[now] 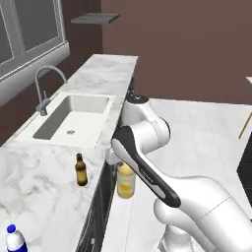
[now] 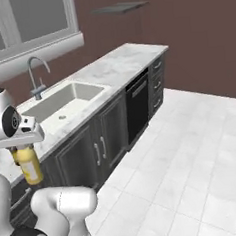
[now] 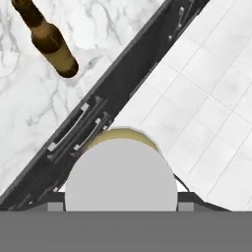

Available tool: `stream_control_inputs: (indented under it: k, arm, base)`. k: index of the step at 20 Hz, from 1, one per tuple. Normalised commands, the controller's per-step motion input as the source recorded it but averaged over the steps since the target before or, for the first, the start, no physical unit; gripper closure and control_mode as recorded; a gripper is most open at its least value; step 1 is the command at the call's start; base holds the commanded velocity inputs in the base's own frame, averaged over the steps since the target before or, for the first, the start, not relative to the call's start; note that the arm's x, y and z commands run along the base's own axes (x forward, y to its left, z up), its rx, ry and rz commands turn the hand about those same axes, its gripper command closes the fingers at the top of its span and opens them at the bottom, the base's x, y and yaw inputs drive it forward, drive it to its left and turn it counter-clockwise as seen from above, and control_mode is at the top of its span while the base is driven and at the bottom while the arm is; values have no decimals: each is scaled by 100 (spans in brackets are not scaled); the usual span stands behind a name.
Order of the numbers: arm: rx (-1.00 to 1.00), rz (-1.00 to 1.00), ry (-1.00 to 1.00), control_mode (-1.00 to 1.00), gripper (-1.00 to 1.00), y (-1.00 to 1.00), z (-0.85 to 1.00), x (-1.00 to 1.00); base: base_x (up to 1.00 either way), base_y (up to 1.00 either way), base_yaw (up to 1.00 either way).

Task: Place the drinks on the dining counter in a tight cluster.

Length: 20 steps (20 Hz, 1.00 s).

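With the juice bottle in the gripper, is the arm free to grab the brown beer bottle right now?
Probably not. The gripper is shut on the yellow juice bottle, held off the counter edge over the floor. The beer bottle stands unobstructed on the marble counter, but the juice must go first.

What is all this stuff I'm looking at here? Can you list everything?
Juice bottle: one, yellow, grey cap, held in the air beyond the counter's edge, over the floor.
Beer bottle: one, brown, upright on the marble counter.
Water bottle: one, blue cap and label, on the counter's near end.
Sink: one, pale, set into the counter.
Faucet: one, grey, behind the sink.
Cabinets: dark, under the counter.
Dishwasher: one, black.
Floor: white tiles.
Shelf: one, grey, on the brown wall.
Window: one.
Tool: one, gripping the juice bottle.
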Motion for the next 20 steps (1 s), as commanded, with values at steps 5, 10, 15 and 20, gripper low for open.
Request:
stream_control_inputs:
  k: [5,10,15,20]
  arm:
    - [0,0,0,100,100,0,0,0]
    - [0,0,0,100,100,0,0,0]
    - [0,0,0,100,100,0,0,0]
    - [0,0,0,100,100,0,0,0]
  base:
    - [0,0,-86]
    - [0,-1,-82]
    - [0,-1,-74]
    - [7,0,-69]
